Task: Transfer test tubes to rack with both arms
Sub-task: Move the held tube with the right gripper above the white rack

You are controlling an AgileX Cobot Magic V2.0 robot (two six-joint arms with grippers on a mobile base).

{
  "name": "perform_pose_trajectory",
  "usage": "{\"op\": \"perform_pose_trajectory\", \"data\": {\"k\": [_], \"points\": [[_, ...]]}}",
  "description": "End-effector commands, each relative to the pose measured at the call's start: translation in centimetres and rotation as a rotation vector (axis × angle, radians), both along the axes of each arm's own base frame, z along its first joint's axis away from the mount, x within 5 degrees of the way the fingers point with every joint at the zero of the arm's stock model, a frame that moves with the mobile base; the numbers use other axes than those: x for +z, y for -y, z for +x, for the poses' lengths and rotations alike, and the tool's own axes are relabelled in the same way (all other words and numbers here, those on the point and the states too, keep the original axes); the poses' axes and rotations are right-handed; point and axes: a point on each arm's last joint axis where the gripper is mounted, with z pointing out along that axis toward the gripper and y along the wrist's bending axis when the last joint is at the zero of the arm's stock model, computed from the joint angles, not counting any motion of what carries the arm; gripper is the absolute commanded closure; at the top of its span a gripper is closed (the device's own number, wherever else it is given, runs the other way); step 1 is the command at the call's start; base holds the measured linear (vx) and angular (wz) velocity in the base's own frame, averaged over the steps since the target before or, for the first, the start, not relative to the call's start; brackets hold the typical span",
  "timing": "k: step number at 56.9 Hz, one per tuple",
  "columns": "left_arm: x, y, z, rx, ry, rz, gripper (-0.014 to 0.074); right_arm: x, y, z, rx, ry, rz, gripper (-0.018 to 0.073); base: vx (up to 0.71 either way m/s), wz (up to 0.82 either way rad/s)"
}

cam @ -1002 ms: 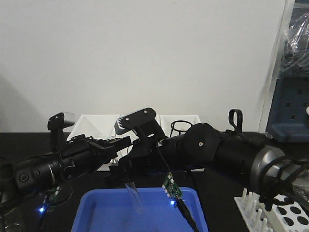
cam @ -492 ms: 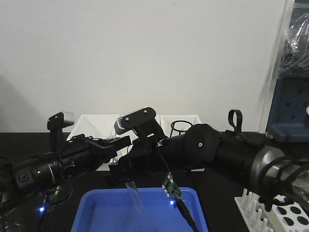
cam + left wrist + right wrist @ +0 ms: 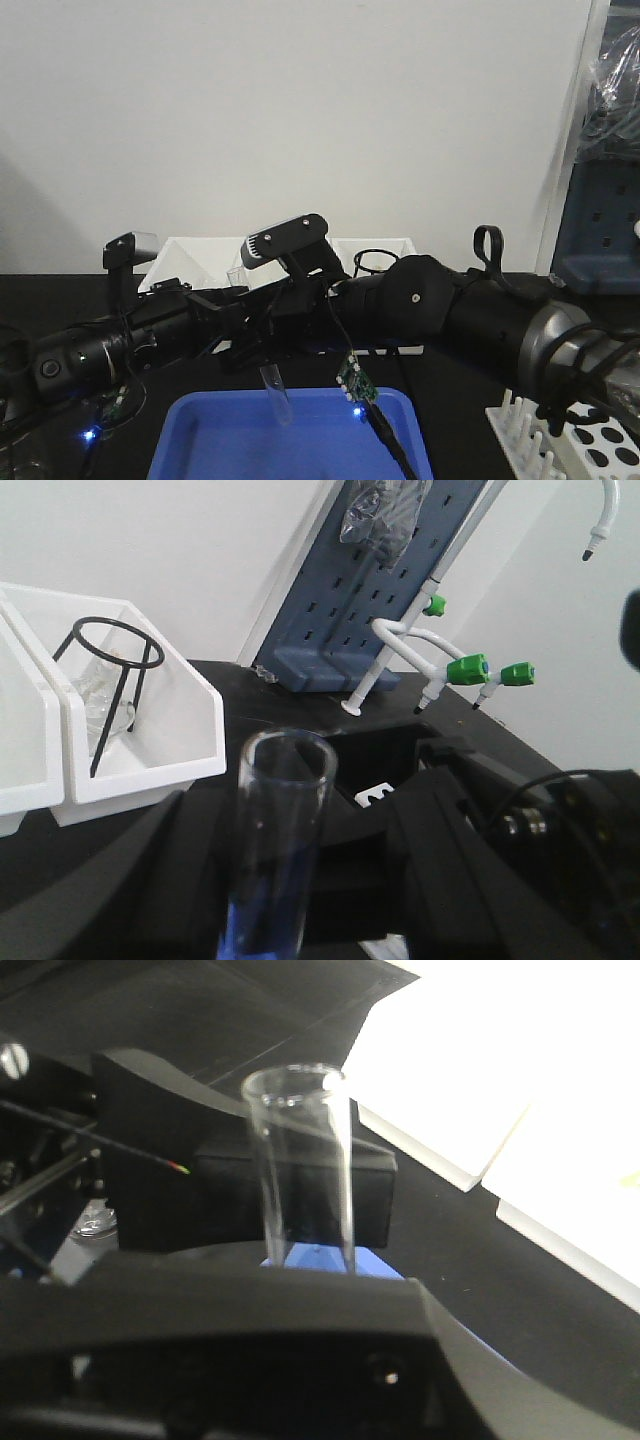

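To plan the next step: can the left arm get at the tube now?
Likely yes: the tube stands upright just before the left gripper, with nothing between them. The right arm holds it from the other side, though.

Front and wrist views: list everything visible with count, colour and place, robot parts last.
test tube: one, clear, above the tray, between both tools
tray: one, blue, front centre
bins: at least two, white, at the back
wire ring stand: one, black, inside a bin
rack: one, white, front right
pegboard: one, blue, far right
taps: several, white with green knobs, beside the pegboard
left tool: one, black, at the tube
right tool: one, black, at the tube
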Motion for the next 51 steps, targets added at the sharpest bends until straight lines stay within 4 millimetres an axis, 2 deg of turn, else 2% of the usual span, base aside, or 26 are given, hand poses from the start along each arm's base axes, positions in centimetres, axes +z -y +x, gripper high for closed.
{"op": "perform_pose_trajectory", "data": {"k": [1,12,22,31,41,46,48,51], "points": [[3.3,-0.3,-0.5,-0.007,0.095,-0.106,0.0105,4.1,0.8,-0.1,-0.044,0.145,0.061,0.0568,0.00,0.00],[4.3,-1.8,-0.4,0.028,0.125,-0.130,0.0105,4.0,2.1,0.7,-0.104,0.153,0.042,0.0568,0.00,0.00],[6.1,-3.5,-0.8,0.060,0.189,-0.133,0.0105,4.1,5.8,2.8,-0.226,0.145,0.067,0.0568,0.00,0.00],[7.2,-5.2,-1.1,0.097,0.252,-0.091,0.0105,4.5,10.0,4.6,-0.329,0.187,0.047,0.0568,0.00,0.00],[7.8,-6.4,-1.4,0.133,0.274,-0.039,0.0105,7.3,14.6,4.4,-0.419,0.286,0.030,0.0568,0.00,0.00],[7.8,-6.8,-1.3,0.148,0.273,-0.030,0.0105,9.6,17.4,3.5,-0.473,0.351,0.021,0.0568,0.00,0.00],[7.8,-7.0,-1.2,0.152,0.274,-0.030,0.0105,10.5,19.1,2.9,-0.515,0.376,0.023,0.0568,0.00,0.00],[7.8,-7.0,-1.2,0.155,0.272,-0.028,0.0105,11.0,20.8,2.1,-0.562,0.398,0.023,0.0568,0.00,0.00]]}}
